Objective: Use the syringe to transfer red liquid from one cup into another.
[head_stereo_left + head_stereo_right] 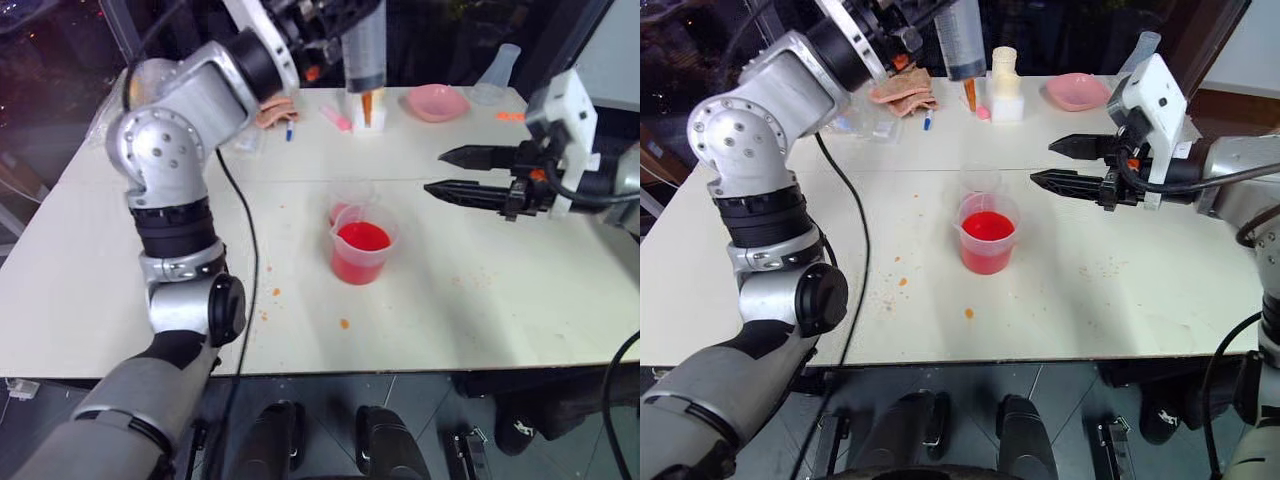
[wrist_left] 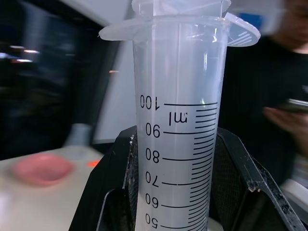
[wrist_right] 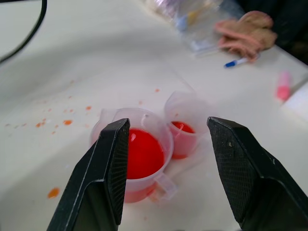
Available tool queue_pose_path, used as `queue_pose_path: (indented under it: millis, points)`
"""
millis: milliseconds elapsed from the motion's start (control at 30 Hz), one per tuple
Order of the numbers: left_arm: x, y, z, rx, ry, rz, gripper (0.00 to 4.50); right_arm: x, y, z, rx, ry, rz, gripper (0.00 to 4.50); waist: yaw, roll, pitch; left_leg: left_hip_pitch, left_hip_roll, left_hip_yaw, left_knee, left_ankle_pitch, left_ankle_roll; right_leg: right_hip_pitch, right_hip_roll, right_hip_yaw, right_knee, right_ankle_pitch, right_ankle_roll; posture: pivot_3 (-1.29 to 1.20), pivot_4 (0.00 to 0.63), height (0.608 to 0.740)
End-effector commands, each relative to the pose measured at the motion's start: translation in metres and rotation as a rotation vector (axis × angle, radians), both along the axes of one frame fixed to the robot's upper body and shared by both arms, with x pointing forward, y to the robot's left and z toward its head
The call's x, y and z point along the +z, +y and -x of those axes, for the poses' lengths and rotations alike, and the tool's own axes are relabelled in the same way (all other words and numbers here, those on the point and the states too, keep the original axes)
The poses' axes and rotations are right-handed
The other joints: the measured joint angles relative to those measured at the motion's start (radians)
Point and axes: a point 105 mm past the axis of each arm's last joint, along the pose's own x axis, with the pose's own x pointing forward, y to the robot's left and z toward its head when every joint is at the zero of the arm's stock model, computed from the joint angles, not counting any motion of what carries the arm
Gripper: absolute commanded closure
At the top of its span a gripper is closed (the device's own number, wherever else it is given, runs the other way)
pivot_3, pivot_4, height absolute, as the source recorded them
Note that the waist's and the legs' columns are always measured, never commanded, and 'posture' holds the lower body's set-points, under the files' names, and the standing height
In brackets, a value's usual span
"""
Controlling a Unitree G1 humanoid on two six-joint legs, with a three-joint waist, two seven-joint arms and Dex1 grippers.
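Left gripper [image 2: 175,192] clamped the syringe [image 1: 363,45], held upright above the table.
Right gripper [image 1: 458,172] stood wide open, empty, beside the beaker [image 1: 361,246] of red liquid [image 1: 362,237].

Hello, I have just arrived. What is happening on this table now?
The left gripper is shut on the syringe, holding it raised above the far side of the table. The right gripper hangs open beside the two cups. The spouted beaker holds much red liquid; the smaller cup, close behind it, holds a little. Orange drops spot the table.
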Motion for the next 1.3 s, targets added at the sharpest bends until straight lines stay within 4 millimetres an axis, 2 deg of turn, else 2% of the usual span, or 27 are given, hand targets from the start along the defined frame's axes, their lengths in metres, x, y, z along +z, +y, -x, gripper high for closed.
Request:
queue_pose_path:
  millis: [33,167,267,567,733,1100,1300]
  points:
    - [-0.014,-0.013,0.012,-0.111,-0.064,0.0,3.03,0.012,-0.007,0.005,-0.06,-0.077,-0.064,1.84,0.0,0.0,0.0,0.001,0.0,0.0,0.0,-0.001,0.002,0.0,0.0,0.001,0.001,0.0,0.0,0.0,0.15,0.74]
    - [-0.045,-0.026,0.016,-0.139,-0.152,-0.079,3.03,0.013,-0.011,0.011,-0.092,-0.057,-0.143,1.84,0.001,0.0,0.0,0.001,0.001,0.0,0.0,-0.002,0.004,0.0,0.001,0.001,0.001,0.0,0.0,0.0,0.15,0.74]
    - [-0.06,-0.03,0.016,-0.145,-0.18,-0.091,3.03,0.018,-0.007,0.014,-0.089,-0.046,-0.201,1.84,0.002,0.0,0.0,0.001,0.001,0.0,0.0,-0.002,0.004,0.0,0.0,0.001,0.0,0.0,-0.001,0.0,0.15,0.74]
    - [-0.119,-0.033,0.004,-0.054,-0.237,-0.171,3.03,0.027,0.01,0.012,-0.076,0.0,-0.355,1.84,0.002,0.001,0.0,0.001,0.001,0.001,0.0,-0.003,0.006,0.001,0.0,0.001,0.0,0.0,-0.001,0.0,0.15,0.74]
    - [-0.142,-0.032,0.0,-0.023,-0.227,-0.201,3.03,0.027,0.019,0.013,-0.054,0.03,-0.384,1.84,0.003,0.001,0.0,0.0,0.001,0.001,0.0,-0.003,0.007,0.001,0.0,0.001,-0.001,0.0,-0.001,0.0,0.15,0.74]
    - [-0.155,-0.029,-0.001,0.004,-0.191,-0.21,3.03,0.022,0.042,0.023,0.04,0.094,-0.411,1.84,0.002,0.001,0.0,0.0,0.001,0.001,0.0,-0.003,0.007,0.001,0.0,0.001,-0.001,0.0,-0.001,0.0,0.15,0.74]
    - [-0.156,-0.029,0.001,0.013,-0.186,-0.206,3.03,0.019,0.049,0.014,0.008,0.09,-0.419,1.84,0.002,0.001,0.0,0.001,0.001,0.001,0.0,-0.003,0.007,0.001,0.0,0.001,-0.001,0.0,-0.001,0.0,0.15,0.74]
